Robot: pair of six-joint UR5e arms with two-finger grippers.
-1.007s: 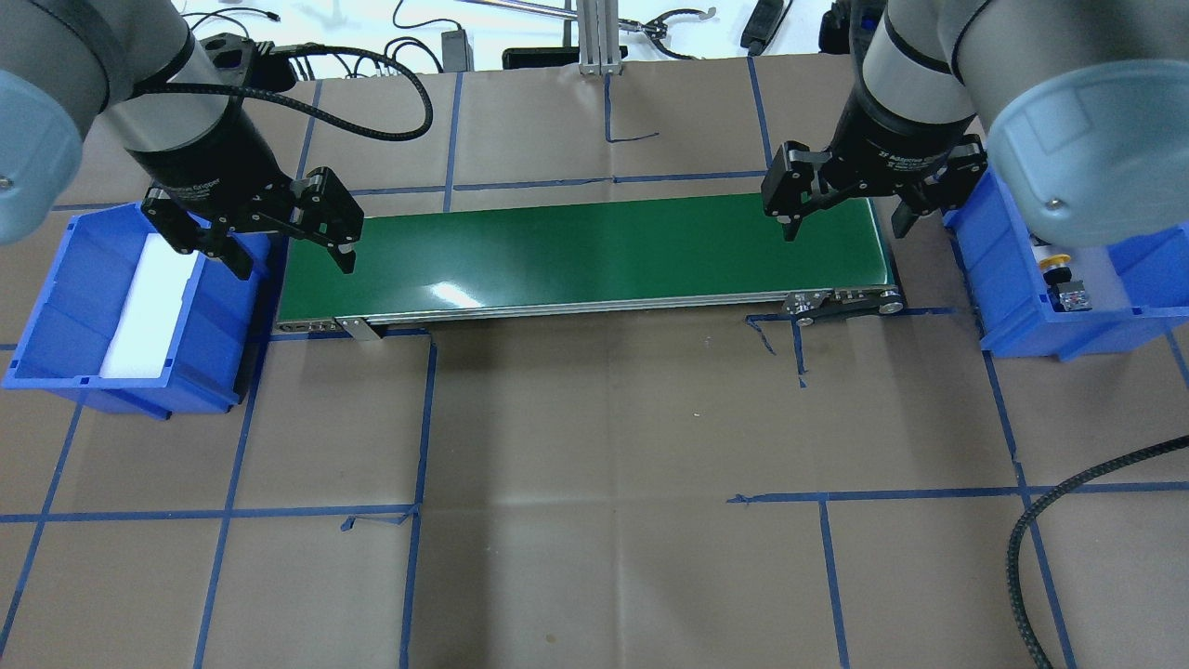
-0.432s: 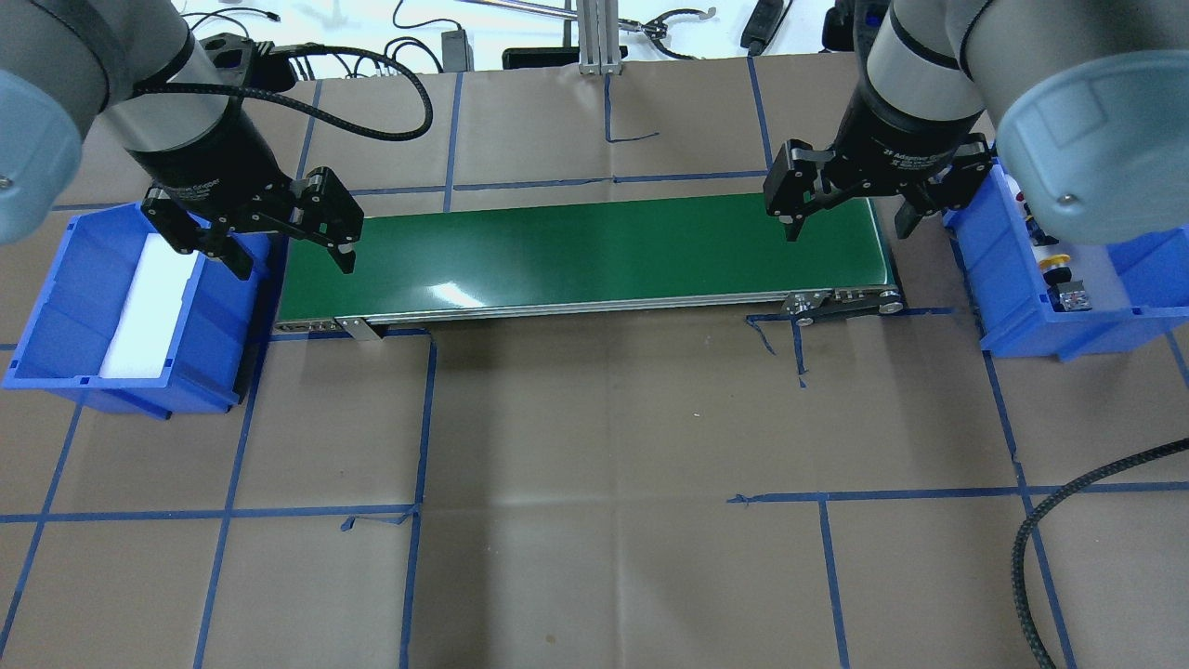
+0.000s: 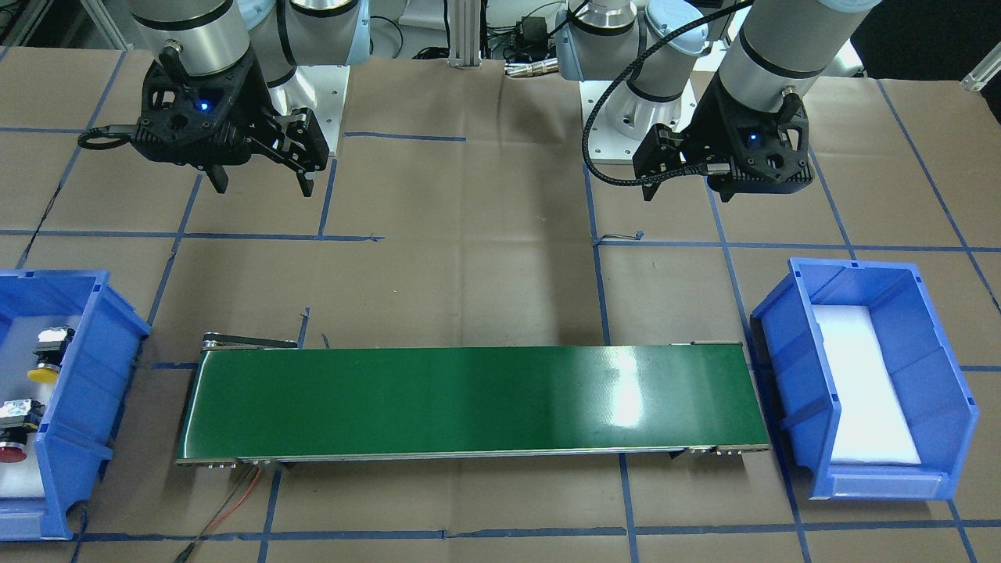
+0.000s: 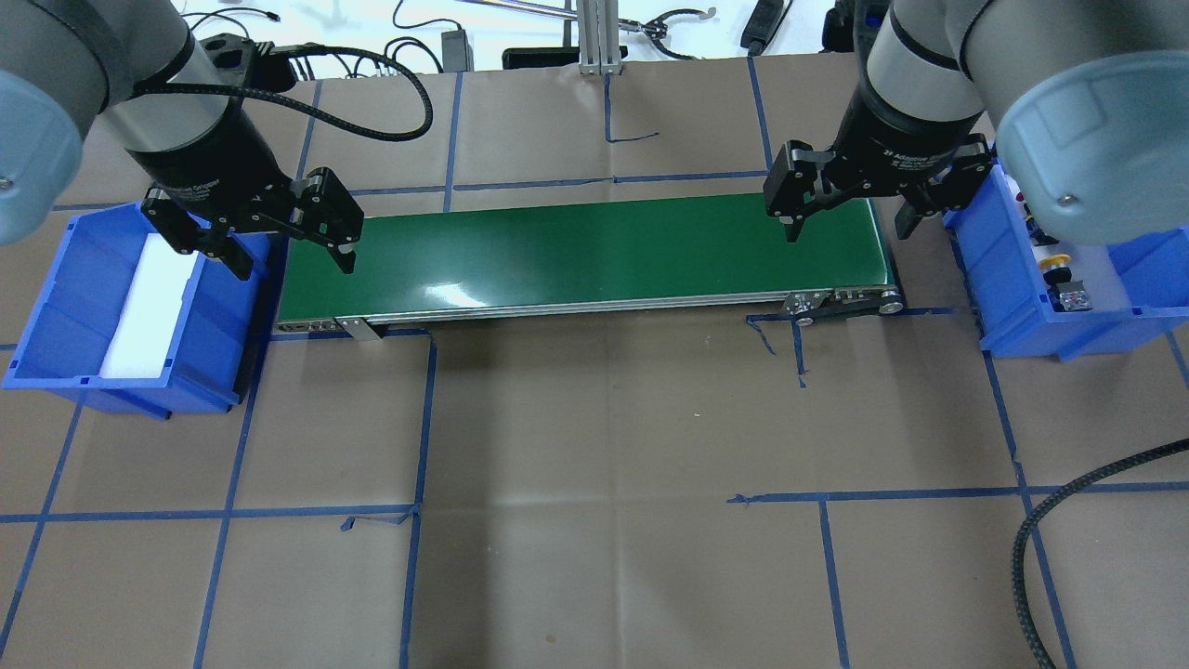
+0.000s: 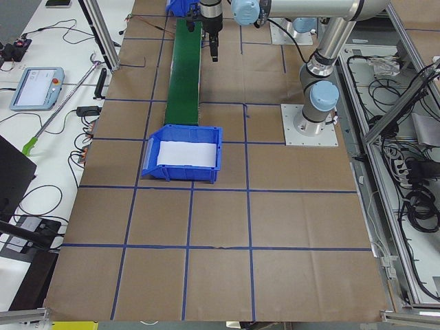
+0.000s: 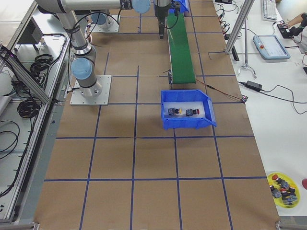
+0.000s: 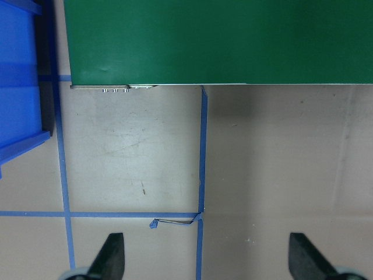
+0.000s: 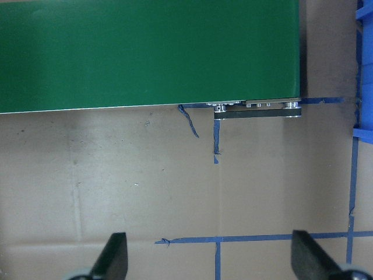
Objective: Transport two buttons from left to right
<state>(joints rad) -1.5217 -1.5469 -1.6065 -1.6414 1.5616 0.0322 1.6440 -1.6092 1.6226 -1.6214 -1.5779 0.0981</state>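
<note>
The table [image 4: 594, 418] is carrying a brown paper cover marked off with a blue tape grid. A green conveyor belt [image 4: 576, 251] is lying across its middle, running from the robot's left to its right.

One blue bin is sitting off each end of the belt. The left bin [image 4: 218, 307] is holding only a white foam pad [image 4: 149, 307]. The right bin [image 3: 74, 391] is holding both buttons on its white lining.

The left gripper [image 4: 297, 268] is hanging above the bare table on the robot's side of the belt's left end, beside the left bin. Its fingers [image 7: 113, 256] are standing wide apart, and nothing is lying between them. The right gripper [image 4: 846, 232] is hanging above the bare table on the robot's side of the belt's right end, beside the right bin. Its fingers [image 8: 116, 256] are likewise spread wide and are gripping nothing.

The yellow-capped button [image 3: 47, 356] is lying in the right bin on the side nearer the robot. The red-capped button [image 3: 16, 432] is lying in the same bin on the side farther from the robot. The two buttons are resting near each other without touching, and neither gripper is touching them.
</note>
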